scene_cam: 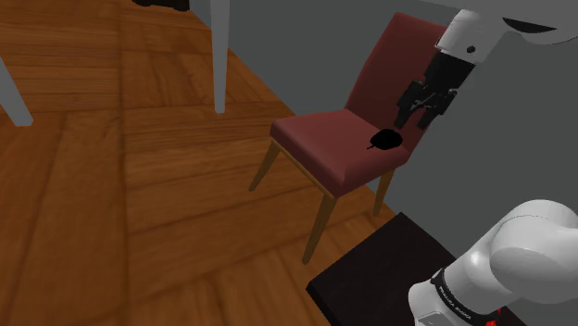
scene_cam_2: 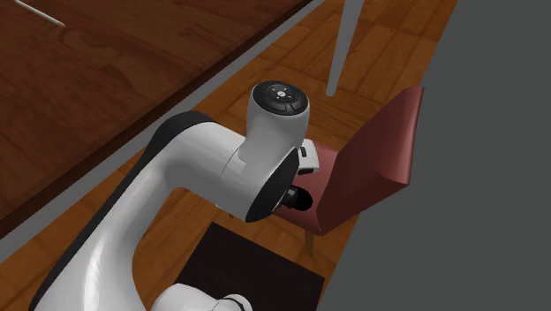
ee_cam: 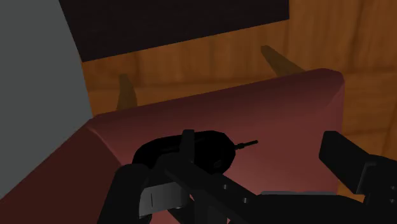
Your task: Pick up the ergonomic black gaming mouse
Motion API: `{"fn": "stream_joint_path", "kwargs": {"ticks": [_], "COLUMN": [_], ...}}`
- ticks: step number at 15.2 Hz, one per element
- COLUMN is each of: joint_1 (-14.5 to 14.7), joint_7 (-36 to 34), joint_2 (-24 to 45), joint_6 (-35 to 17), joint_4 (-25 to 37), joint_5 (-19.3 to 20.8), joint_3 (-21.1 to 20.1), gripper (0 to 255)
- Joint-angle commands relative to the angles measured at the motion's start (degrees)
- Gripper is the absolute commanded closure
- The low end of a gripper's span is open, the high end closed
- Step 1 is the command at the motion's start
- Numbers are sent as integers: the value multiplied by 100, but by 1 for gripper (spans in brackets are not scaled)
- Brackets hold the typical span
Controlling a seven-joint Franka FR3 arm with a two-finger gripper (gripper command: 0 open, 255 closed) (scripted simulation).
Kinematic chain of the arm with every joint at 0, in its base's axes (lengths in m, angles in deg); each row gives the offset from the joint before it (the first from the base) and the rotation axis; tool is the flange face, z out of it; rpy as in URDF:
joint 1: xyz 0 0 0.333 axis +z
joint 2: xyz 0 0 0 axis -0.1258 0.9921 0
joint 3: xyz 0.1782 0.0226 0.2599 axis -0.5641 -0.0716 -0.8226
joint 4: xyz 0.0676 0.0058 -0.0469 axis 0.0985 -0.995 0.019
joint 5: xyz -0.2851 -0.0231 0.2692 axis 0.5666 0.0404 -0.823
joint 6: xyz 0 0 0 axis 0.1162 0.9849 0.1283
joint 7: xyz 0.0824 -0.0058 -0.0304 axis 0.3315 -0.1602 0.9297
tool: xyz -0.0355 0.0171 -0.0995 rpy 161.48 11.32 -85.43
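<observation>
One black mouse (scene_cam: 386,140), one red chair (scene_cam: 324,139), one tool (scene_cam: 417,120)

Shoulder view: high beside stand (scene_cam: 380,269), facing down toward gripper (scene_cam: 414,122). Second exterior: close behind arm (scene_cam_2: 203,168), above gripper. Wrist: looks past gripper, close. All share chair (scene_cam: 338,148).

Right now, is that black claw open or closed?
Open: in the wrist view the gripper has its fingers well apart, and the black mouse lies unclasped on the red chair seat.
</observation>
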Motion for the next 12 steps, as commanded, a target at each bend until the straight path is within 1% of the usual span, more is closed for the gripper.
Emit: {"fn": "stream_joint_path", "kwargs": {"ticks": [1,2,5,7,8,12], "joint_1": [0,-312,-1372,-2091,-2352,-2348], "joint_7": [0,-926,-3653,-5478,-6143,-6138], "joint_2": [0,104,427,609,663,682], "joint_6": [0,-260,-888,-1161,-1229,-1542], "joint_4": [0,-65,-169,-196,-204,-496], "joint_5": [0,-94,-296,-341,-345,-388], "joint_3": [0,-263,-1094,-1609,-1785,-1839], "gripper": [0,0,0,0,0,0]}}
